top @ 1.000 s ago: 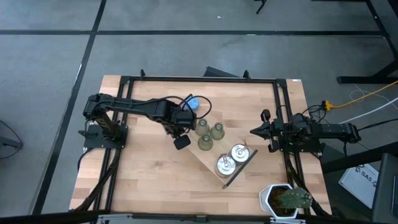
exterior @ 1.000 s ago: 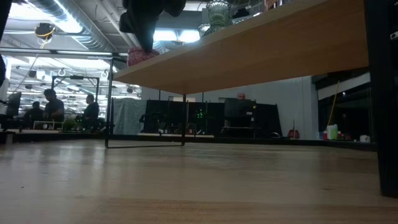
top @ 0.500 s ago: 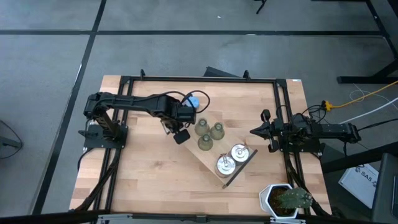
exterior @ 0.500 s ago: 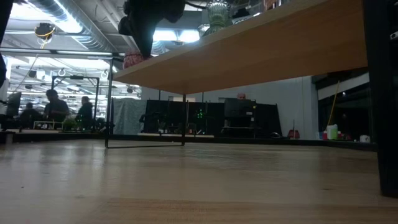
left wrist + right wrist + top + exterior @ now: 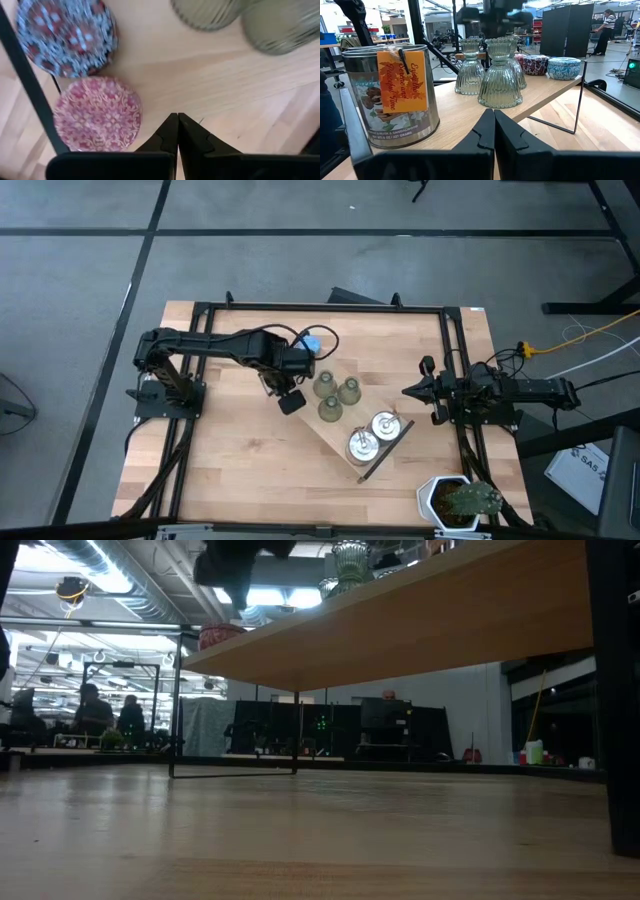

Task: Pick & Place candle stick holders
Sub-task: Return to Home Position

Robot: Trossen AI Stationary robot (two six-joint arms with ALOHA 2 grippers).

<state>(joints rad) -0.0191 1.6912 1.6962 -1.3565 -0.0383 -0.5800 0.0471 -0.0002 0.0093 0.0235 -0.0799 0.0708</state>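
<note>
A long wooden tray [image 5: 340, 442] lies slantwise mid-table on black wire legs. On it stand three olive-green bell-shaped holders [image 5: 334, 395], two shiny silver ones [image 5: 373, 435], a pink holder [image 5: 97, 112] and a blue patterned one [image 5: 65, 35]. The blue one also shows in the high view [image 5: 310, 345]. I cannot make out a purple one for certain. My left gripper [image 5: 177, 120] is shut and empty. It hangs over the tray's far-left end [image 5: 291, 402], beside the pink holder [image 5: 222, 635] and above it. My right gripper [image 5: 410, 391] is shut and empty at the table's right side.
A potted green plant [image 5: 460, 500] stands at the near right corner. A black frame [image 5: 320, 308] runs round the table. A silver holder with an orange label [image 5: 390, 95] stands close in front of my right gripper. People show in the room beyond [image 5: 90, 710].
My left gripper has gone up and a little toward the table's far edge. In the low view it reached down to the pink holder; now it hangs clear above it. The pink holder has shifted a little on the tray and stands beside the blue one.
</note>
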